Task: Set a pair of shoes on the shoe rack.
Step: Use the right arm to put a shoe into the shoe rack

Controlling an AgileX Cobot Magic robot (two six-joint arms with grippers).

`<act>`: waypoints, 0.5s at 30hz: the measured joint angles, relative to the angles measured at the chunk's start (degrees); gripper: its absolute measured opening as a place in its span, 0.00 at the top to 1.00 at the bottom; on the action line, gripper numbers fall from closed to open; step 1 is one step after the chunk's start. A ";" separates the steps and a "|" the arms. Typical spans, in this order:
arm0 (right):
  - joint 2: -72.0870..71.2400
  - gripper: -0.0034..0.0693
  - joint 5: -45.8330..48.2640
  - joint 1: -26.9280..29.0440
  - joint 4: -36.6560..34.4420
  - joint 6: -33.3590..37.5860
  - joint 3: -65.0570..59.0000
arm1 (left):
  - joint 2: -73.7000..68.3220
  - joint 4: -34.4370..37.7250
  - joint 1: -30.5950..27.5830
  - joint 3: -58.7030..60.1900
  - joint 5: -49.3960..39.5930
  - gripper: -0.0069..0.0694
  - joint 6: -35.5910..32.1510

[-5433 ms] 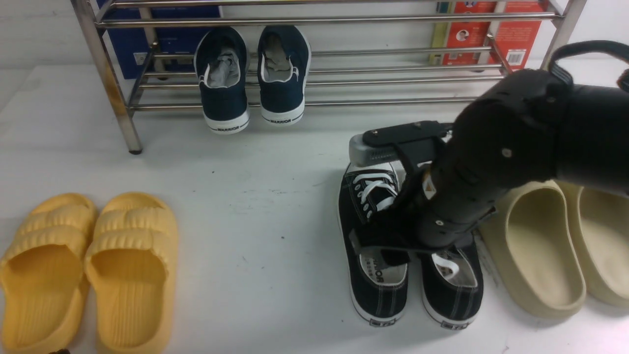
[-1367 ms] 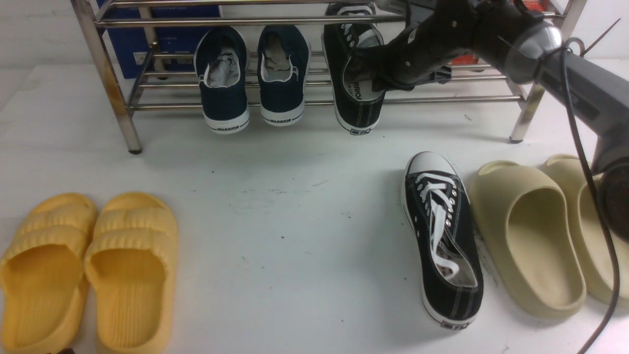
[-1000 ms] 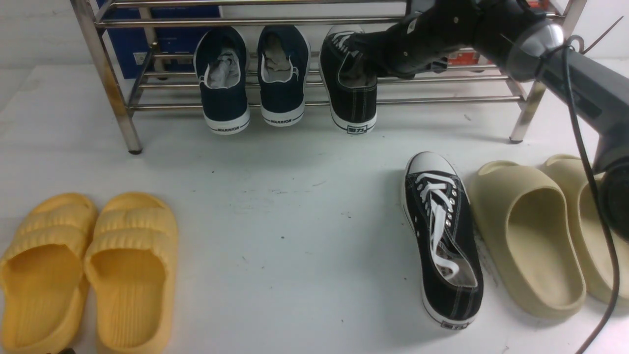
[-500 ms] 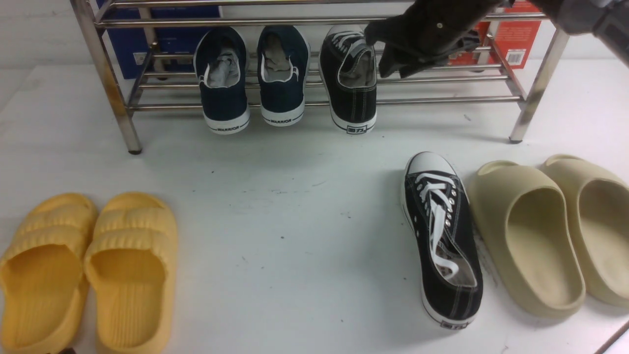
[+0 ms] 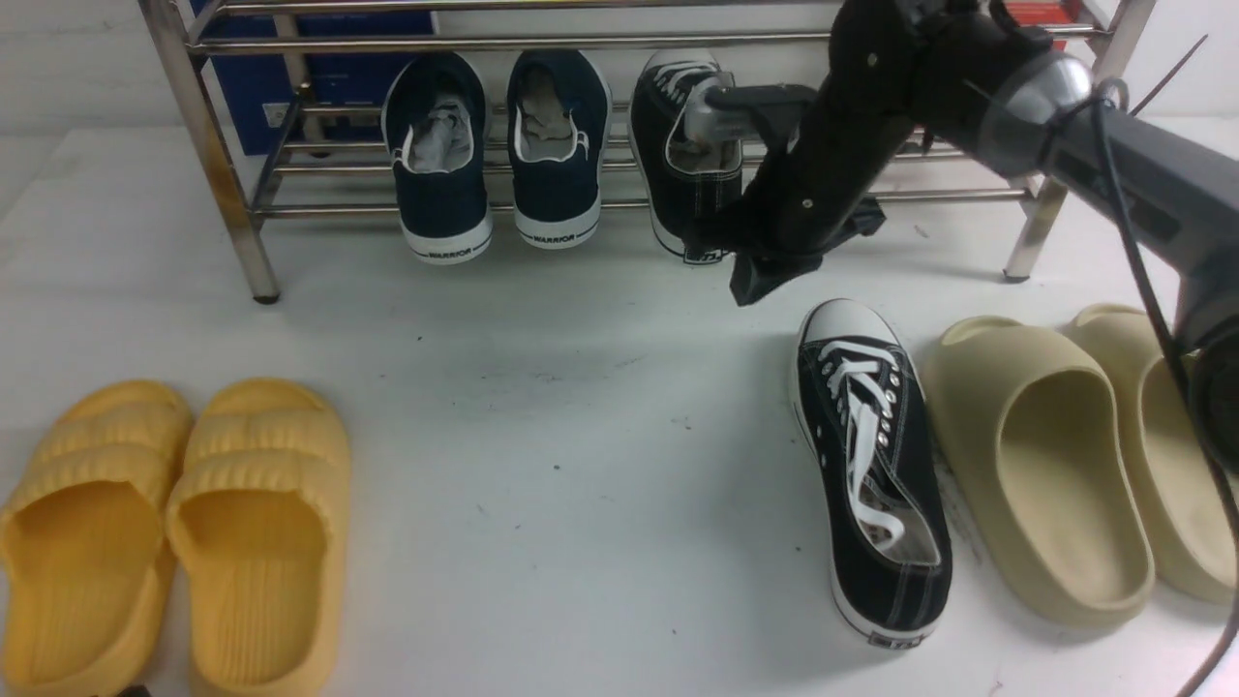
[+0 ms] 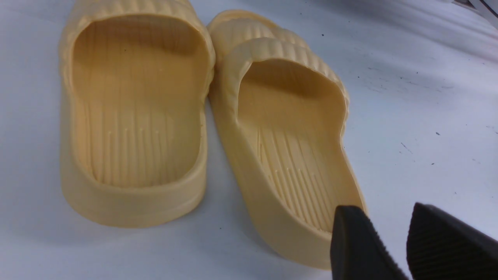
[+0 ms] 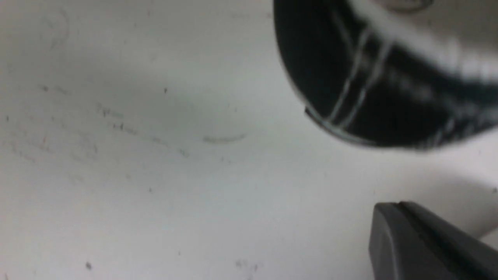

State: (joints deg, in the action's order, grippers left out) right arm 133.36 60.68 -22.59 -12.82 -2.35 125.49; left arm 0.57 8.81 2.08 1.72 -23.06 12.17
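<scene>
1. The steel shoe rack (image 5: 619, 41) holds a navy pair (image 5: 440, 194) and one black sneaker (image 5: 692, 208), heels outward.
2. The other black sneaker (image 5: 876, 484) lies on the white table (image 5: 581, 436) beside beige slides (image 5: 1050, 484).
3. Right claw (image 5: 760, 281) hangs empty before the rack, fully shut; left claw (image 6: 385, 212), slightly parted, empty, near yellow slides (image 6: 280, 128).

The right arm (image 5: 861, 126) wears matte black casing dotted with small pale screw heads, and a shiny silver collar (image 5: 1041, 92) joins it to a dark grey link with a thin black cable (image 5: 1157, 329) strung alongside. A pale grey block (image 5: 721, 102) sits near its wrist. The left end effector (image 6: 385, 214) has black fingers (image 6: 439, 241) with finely ribbed faces.
</scene>
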 joint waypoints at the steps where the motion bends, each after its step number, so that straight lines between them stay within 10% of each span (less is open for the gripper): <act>1: 0.21 0.96 -2.06 0.00 0.00 -0.05 0.00 | 0.00 0.00 0.00 0.00 0.00 0.61 0.00; 15: 0.25 0.95 -11.43 -0.30 -0.80 -0.12 -0.07 | 0.00 0.00 0.00 0.00 0.00 0.60 0.00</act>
State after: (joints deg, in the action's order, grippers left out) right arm 133.61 49.26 -22.89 -13.62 -2.47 125.42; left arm 0.57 8.81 2.08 1.72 -23.06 12.17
